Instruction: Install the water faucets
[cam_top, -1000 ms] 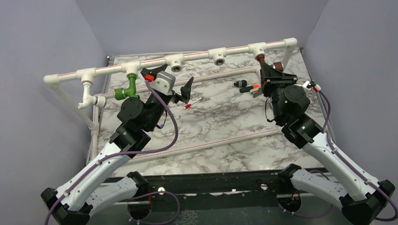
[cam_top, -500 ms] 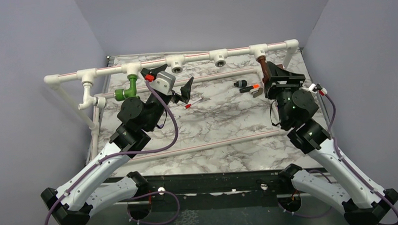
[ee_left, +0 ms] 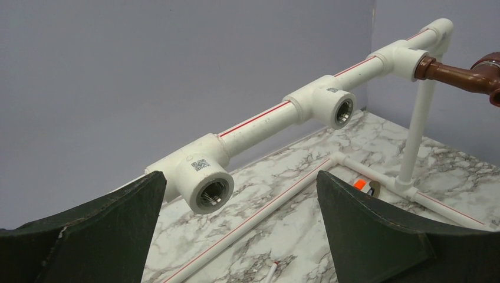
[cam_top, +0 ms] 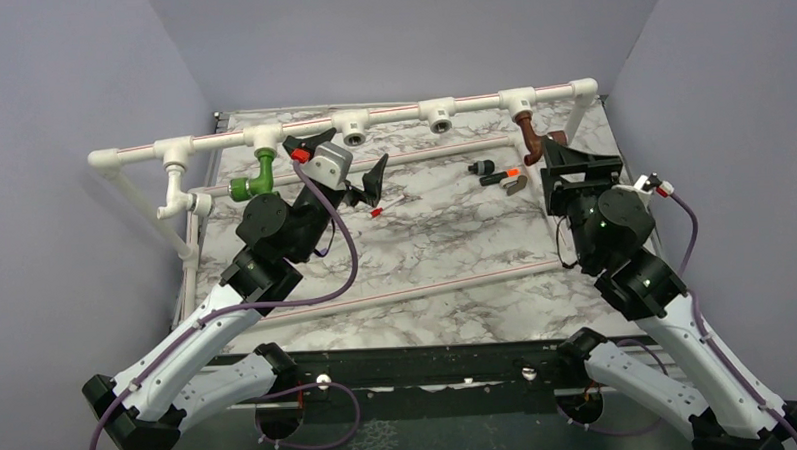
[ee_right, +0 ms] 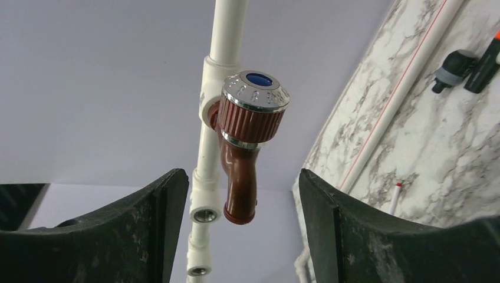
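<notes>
**Both taps in the pipe frame, both grippers let go**

The copper-coloured faucet sits in the right-end T-fitting of the pipe frame. Its stem runs out toward the arms, then bends right, and its knob faces the right wrist camera. The right gripper has its jaws spread either side of the faucet, clear of it. The green faucet sits in a left T-fitting, its knob pointing leftward. The left gripper gapes wide and empty.
</notes>
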### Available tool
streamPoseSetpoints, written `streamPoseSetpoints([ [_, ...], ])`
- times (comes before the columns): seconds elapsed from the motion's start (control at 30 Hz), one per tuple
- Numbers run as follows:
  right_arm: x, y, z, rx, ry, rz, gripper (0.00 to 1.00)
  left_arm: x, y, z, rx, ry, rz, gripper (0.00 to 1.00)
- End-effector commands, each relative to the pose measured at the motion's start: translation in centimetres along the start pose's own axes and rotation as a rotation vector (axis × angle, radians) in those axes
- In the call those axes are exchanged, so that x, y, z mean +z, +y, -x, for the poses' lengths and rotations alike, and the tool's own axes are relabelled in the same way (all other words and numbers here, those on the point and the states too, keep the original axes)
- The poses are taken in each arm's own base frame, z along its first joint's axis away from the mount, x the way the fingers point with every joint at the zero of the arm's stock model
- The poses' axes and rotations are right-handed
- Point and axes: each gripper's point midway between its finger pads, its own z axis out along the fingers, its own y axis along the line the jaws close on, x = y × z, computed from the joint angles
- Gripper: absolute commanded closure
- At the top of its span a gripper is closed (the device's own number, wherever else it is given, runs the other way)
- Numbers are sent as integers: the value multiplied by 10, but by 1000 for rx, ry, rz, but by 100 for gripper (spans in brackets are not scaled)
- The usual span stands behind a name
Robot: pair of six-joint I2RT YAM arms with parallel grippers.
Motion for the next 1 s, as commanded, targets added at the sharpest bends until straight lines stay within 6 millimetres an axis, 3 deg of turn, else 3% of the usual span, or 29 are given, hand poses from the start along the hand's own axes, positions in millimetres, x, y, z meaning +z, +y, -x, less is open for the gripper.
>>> streamPoseSetpoints([
  [0.0,-15,-1,8,-176,24,0,26,0,-5,1,-2,-11,-20,1],
  [0.33,-31,17,24,-611,17,132,27,0,-5,1,-1,-11,-21,1],
  [0.57,-37,40,20,-1124,37,344,27,0,-4,2,0,-14,-20,1],
  [0.77,-34,46,36,-1549,-59,397,22,-1,-4,4,-1,-18,-20,1],
  [0.97,-47,54,7,-1922,17,681,17,-2,-3,6,-2,-23,-17,1],
])
